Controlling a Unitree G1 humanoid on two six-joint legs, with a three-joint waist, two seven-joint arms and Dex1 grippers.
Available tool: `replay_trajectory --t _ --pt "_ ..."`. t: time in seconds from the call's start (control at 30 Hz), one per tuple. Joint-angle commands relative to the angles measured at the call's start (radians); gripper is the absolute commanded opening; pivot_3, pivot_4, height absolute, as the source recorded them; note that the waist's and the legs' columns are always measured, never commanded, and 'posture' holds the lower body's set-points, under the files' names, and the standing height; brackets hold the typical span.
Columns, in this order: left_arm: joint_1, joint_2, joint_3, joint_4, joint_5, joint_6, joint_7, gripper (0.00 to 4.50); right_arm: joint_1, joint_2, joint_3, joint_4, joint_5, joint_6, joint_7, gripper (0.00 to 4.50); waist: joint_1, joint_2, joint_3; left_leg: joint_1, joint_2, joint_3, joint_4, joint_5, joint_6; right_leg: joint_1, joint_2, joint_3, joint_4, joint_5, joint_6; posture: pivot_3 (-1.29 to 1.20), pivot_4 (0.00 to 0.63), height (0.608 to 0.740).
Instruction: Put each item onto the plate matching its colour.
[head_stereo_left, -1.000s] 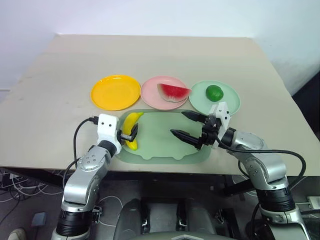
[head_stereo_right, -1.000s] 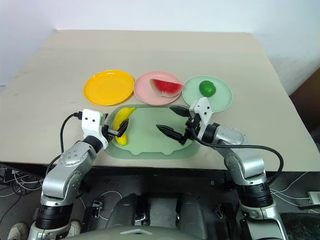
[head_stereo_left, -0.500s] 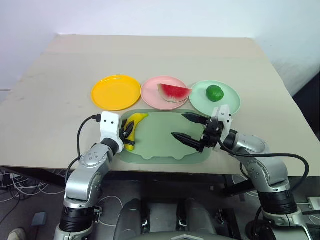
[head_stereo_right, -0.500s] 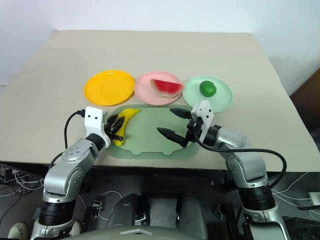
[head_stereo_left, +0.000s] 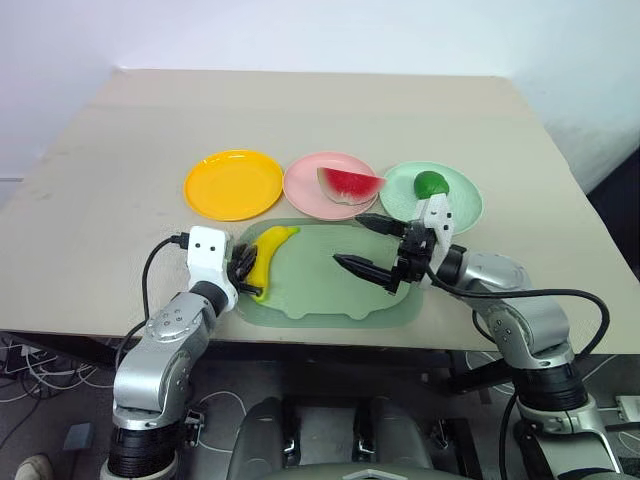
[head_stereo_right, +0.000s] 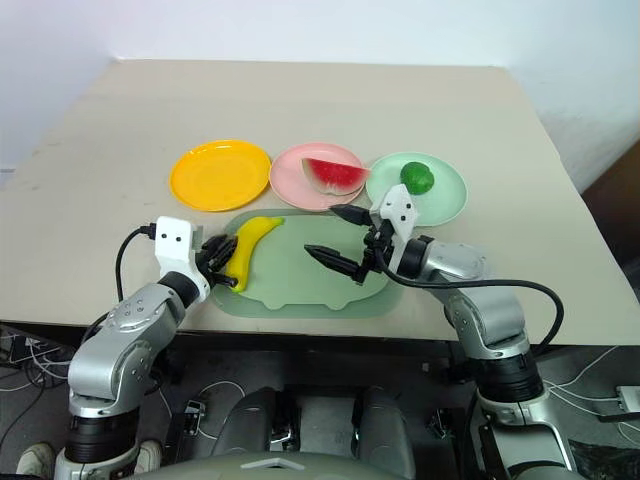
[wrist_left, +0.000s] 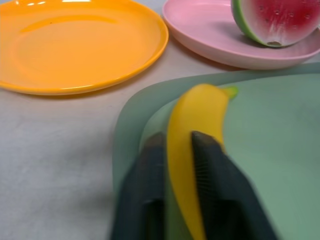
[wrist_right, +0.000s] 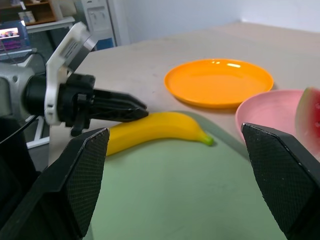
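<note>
On the large green tray (head_stereo_left: 330, 290), at its left end, I see the banana (head_stereo_left: 266, 256) lying with my left gripper (wrist_left: 181, 165) nearly closed at its left side, not around it. My right gripper (head_stereo_left: 362, 243) hovers over the tray's right half, fingers spread wide and holding nothing. Beyond the tray, the yellow plate (head_stereo_left: 233, 184) sits bare, the watermelon wedge (head_stereo_left: 349, 184) rests on the pink plate (head_stereo_left: 310, 190), and the lime (head_stereo_left: 431, 184) on the mint plate (head_stereo_left: 465, 204).

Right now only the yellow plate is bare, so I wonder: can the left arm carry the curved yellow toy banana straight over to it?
Probably yes. The left gripper has its fingers nearly together at the left side of the curved yellow toy banana, and nothing stands between it and the round yellow plastic plate just beyond the tray's rim.
</note>
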Motion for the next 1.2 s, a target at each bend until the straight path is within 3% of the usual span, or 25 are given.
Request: replay_trajectory --t 0.03,0.23,0.57,0.87,1.03,1.2 --pt "-0.009 0.001 0.000 -0.010 0.003 0.018 0.013 2.46 0.007 -0.005 -0.006 -0.037 0.005 -0.018 0.001 4.50 0.000 0.000 0.000 0.000 0.000 0.000 0.000 0.000 0.000 0.000 0.000 0.000 0.000 0.000 0.000 0.00 0.150 0.695" --pt "-0.054 0.018 -0.031 0.030 -0.003 0.051 -0.013 4.44 -0.006 -0.004 -0.009 0.002 -0.008 -0.033 0.006 4.50 -0.001 0.000 0.000 0.000 0.000 0.000 0.000 0.000 0.000 0.000 0.000 0.000 0.000 0.000 0.000 0.00 0.150 0.695" --pt "-0.114 0.015 -0.046 0.044 -0.064 0.171 -0.063 4.44 -0.006 -0.010 -0.006 -0.006 -0.022 -0.011 -0.014 4.50 -0.002 0.000 0.000 0.000 0.000 0.000 0.000 0.002 -0.003 0.000 0.000 0.000 0.000 0.000 0.000 0.00 0.150 0.695" --pt "-0.112 0.026 -0.038 0.029 -0.062 0.229 -0.039 1.67 -0.017 -0.016 0.003 -0.037 -0.025 0.025 -0.041 4.50 -0.002 0.000 0.000 0.000 0.000 0.000 0.000 0.002 -0.003 0.000 0.000 0.000 0.000 0.000 0.000 0.00 0.150 0.695" --pt "-0.106 0.019 -0.023 -0.013 -0.090 0.135 -0.076 1.59 -0.032 -0.011 0.011 -0.020 -0.029 0.017 -0.040 4.50 -0.002 0.000 0.000 0.000 0.000 0.000 0.000 0.002 -0.004 0.000 0.000 0.000 0.000 0.000 0.000 0.00 0.150 0.695" --pt "-0.150 -0.039 0.030 0.019 -0.058 -0.005 -0.002 1.59 -0.046 -0.004 0.027 0.001 -0.040 0.000 -0.032 4.50 0.000 0.000 0.000 -0.001 0.000 0.000 0.000 0.002 -0.003 0.000 0.000 0.000 0.000 0.000 0.000 0.00 0.150 0.695"
